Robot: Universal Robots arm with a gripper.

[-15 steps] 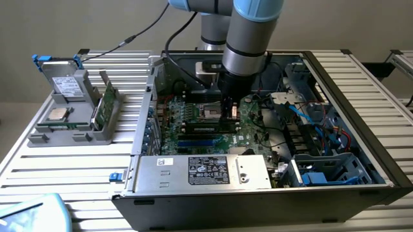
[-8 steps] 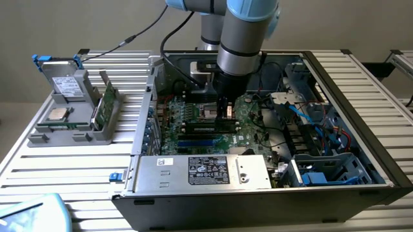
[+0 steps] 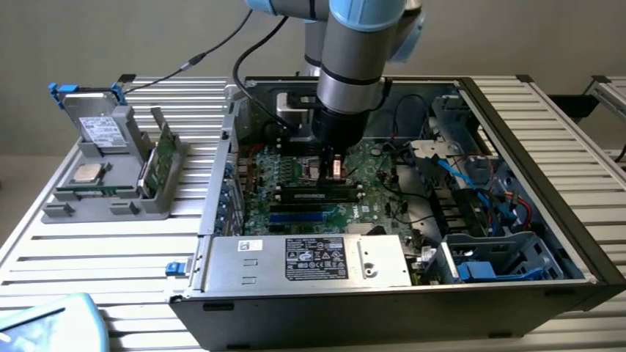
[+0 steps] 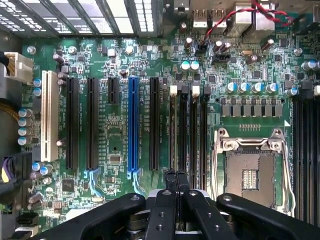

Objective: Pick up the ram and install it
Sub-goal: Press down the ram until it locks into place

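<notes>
**Ram in the slot bank, shut fingers just over it: seating press**

In the exterior view the gripper is down inside the open PC case, low over the motherboard. The fingers are fully closed, pad against pad, and we see nothing clamped between them. In the wrist view the closed fingertips sit over the near end of the memory slots.

The ram is a long dark stick with a pale label, lying along the slot bank. In the exterior view it is at 6 o'clock of the gripper and just beside the tips. We cannot tell if they touch it. It looks to be standing in a slot, but we cannot tell if it is fully seated, and in the wrist view we cannot pick it out from the slots.

We judge the step in hand to be pushing the stick home:
- Keep the shut tips on the stick's top edge, not on the chips or the label.
- Push straight down with no tilt, since a skewed push can jam one end.
- Work both ends so the white latches can close.
- Stay off the open CPU socket, which is at 3 o'clock of the slots in the wrist view; its contacts look fragile.
- Stop if the stick rides high, because the notch may be misaligned.

The holder tray with the processor chip and the upright green board sits outside the case at 9 o'clock, well apart.
</notes>
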